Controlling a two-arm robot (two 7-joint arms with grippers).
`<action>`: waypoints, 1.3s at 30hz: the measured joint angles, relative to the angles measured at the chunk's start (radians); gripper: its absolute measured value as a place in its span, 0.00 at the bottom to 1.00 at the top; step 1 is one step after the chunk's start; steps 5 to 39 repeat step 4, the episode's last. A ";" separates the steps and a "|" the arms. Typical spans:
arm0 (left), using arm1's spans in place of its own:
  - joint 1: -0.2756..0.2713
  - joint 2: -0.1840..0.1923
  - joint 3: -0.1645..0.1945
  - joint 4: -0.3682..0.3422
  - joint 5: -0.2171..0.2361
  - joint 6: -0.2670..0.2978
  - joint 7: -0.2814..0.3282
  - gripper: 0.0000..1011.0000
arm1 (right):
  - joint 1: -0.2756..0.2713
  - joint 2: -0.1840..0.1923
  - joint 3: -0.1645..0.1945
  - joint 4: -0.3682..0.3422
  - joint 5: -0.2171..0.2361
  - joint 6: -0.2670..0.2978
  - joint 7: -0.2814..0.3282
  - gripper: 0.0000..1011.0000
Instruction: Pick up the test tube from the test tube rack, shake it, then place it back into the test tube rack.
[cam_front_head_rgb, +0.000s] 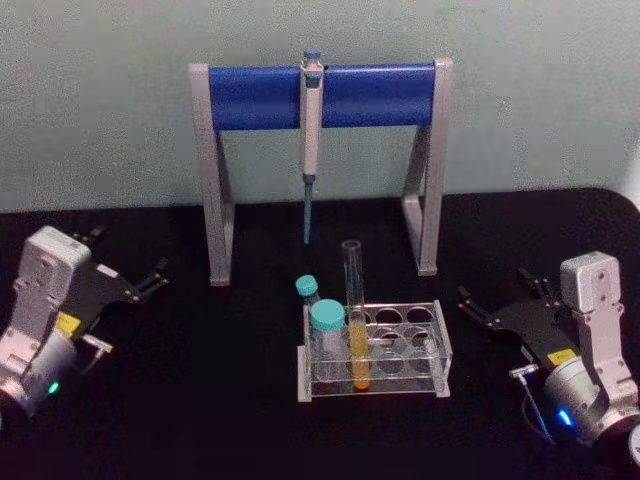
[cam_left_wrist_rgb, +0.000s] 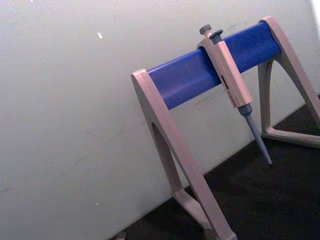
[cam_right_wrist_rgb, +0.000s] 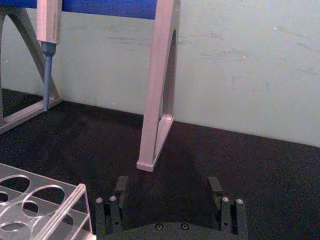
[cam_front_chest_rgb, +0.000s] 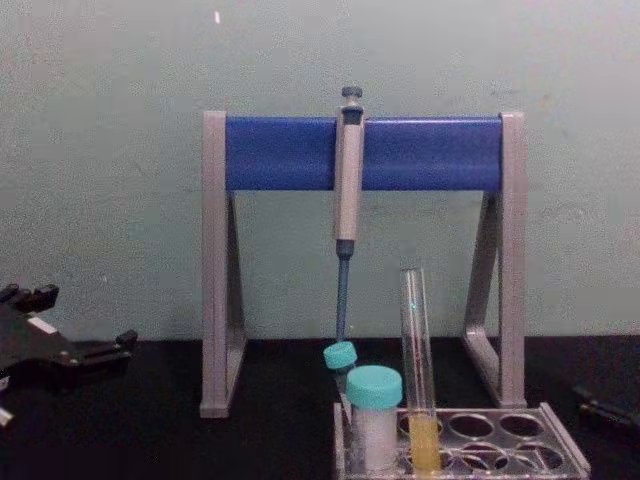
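Your right gripper (cam_front_head_rgb: 497, 305) rests on the table at about 3 o'clock from the test tube rack (cam_front_head_rgb: 440, 352), well apart from it; its jaws stand wide open and hold nothing. In the right wrist view you see the two fingers (cam_right_wrist_rgb: 111, 207) spread, with bare black cloth between them and a corner of the rack beside them. Your left gripper (cam_front_head_rgb: 140, 280) lies at about 9 o'clock from the rack, also well apart, also open and empty.

The test tube (cam_front_head_rgb: 355, 315) stands upright in a hole of the rack, near its left end, just beside two teal-capped tubes (cam_front_head_rgb: 327, 330). Yellow-orange liquid fills only its lower part.

I judge the tube light, stiff, smooth and fragile, and it has no cap, so a hard squeeze or a strong shake is a risk. You should take it on the clear upper part, above the rack plate and above the liquid, and lift it straight.

The table (cam_front_head_rgb: 200, 400) is covered in matte black. Behind the rack, at 12 o'clock, stands the grey stand (cam_front_head_rgb: 215, 200) with a blue bar and a hanging pipette (cam_front_head_rgb: 311, 140), before a pale wall.
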 joint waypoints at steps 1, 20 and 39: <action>0.000 0.000 0.000 0.000 0.000 0.000 0.000 0.99 | 0.000 0.000 0.000 0.000 0.000 0.000 0.000 0.99; 0.000 0.000 0.000 0.000 0.000 0.000 0.000 0.99 | 0.000 0.000 0.000 0.000 0.000 0.000 0.000 0.99; 0.000 0.000 0.000 0.000 0.000 0.000 0.000 0.99 | 0.000 0.000 0.000 0.000 0.000 0.000 0.000 0.99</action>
